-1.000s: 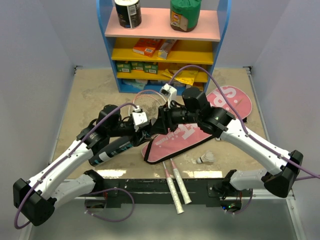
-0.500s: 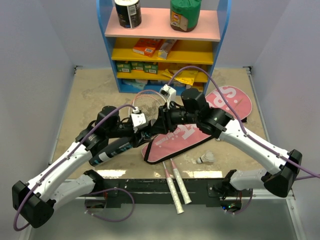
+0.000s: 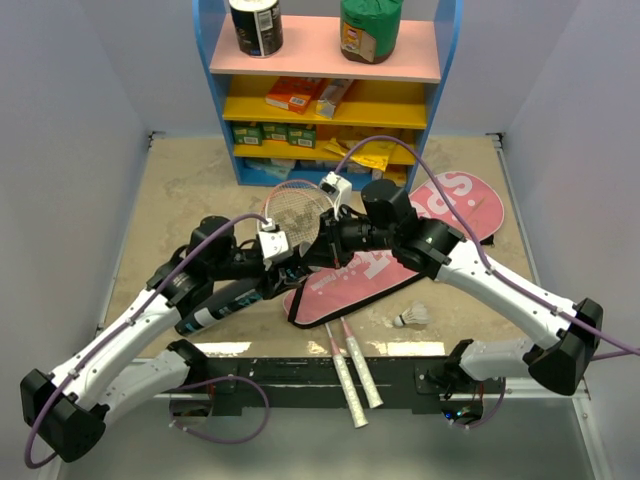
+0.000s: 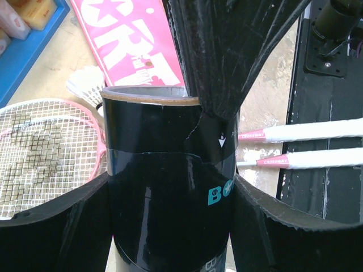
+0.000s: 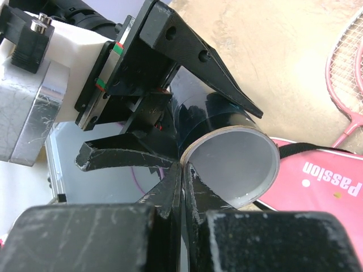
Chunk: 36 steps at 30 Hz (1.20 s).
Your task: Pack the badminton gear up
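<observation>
Tube [image 4: 170,215] filling looks like the step in hand. L gripper [image 4: 170,195] has jaws wide round the black tube, gripping it just below the mouth, tilted over the table. R gripper [image 5: 181,170] is closed tight, tips at the tube's rim. Can't tell if it nips the wall; nothing else in it. Bore looks empty as far as seen. Two shuttles lie by the bag [image 3: 480,215], and the rackets [image 3: 345,370] lie under it. Next, prob.: R backs off, fetches shuttle, feeds it into the mouth while L holds steady.
</observation>
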Available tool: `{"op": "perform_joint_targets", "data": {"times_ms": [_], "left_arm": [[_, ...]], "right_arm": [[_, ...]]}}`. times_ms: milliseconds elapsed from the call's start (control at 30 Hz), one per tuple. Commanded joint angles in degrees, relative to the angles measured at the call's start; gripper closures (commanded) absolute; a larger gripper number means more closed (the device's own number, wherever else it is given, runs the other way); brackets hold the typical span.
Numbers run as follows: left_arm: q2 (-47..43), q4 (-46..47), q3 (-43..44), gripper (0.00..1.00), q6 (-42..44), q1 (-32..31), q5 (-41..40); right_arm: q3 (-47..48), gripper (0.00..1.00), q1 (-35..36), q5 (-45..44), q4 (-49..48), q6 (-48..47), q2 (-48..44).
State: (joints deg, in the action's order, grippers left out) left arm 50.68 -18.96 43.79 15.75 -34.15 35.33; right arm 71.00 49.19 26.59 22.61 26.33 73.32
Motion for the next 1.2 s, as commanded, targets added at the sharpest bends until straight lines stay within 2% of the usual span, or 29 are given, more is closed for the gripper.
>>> {"op": "perform_joint_targets", "data": {"times_ms": [0,233,933,1067,1100,1167], "left_arm": [[-2.42,7.62,1.03,1.00,-0.63,-0.21,3.78],[-3.56,6.83,-0.46,1.00,-0.81,-0.30,3.43],[-7.34,8.68,-3.10,1.00,-0.98,-0.30,-0.44],[-7.26,8.76,-3.10,1.00,-1.51,-0.21,-1.31],[-7.26,8.85,-3.10,1.00,-1.77,-0.30,-1.67],[-7.08,9.03,-3.10,1.00,-2.21,-0.30,-2.37]], "right_arm": [[-0.69,1.00,0.91,0.05,-0.20,-0.05,-1.86],[2.82,1.00,0.21,-9.00,5.59,-1.63,-5.29],[3.79,1.00,-7.00,-12.08,10.26,-3.03,-9.42],[4.41,1.00,-8.14,-17.52,12.63,-4.08,-8.55],[4.49,1.00,-9.19,-21.19,13.16,-4.44,-8.20],[3.97,1.00,-11.56,-23.15,13.78,-4.70,-6.62]]}}
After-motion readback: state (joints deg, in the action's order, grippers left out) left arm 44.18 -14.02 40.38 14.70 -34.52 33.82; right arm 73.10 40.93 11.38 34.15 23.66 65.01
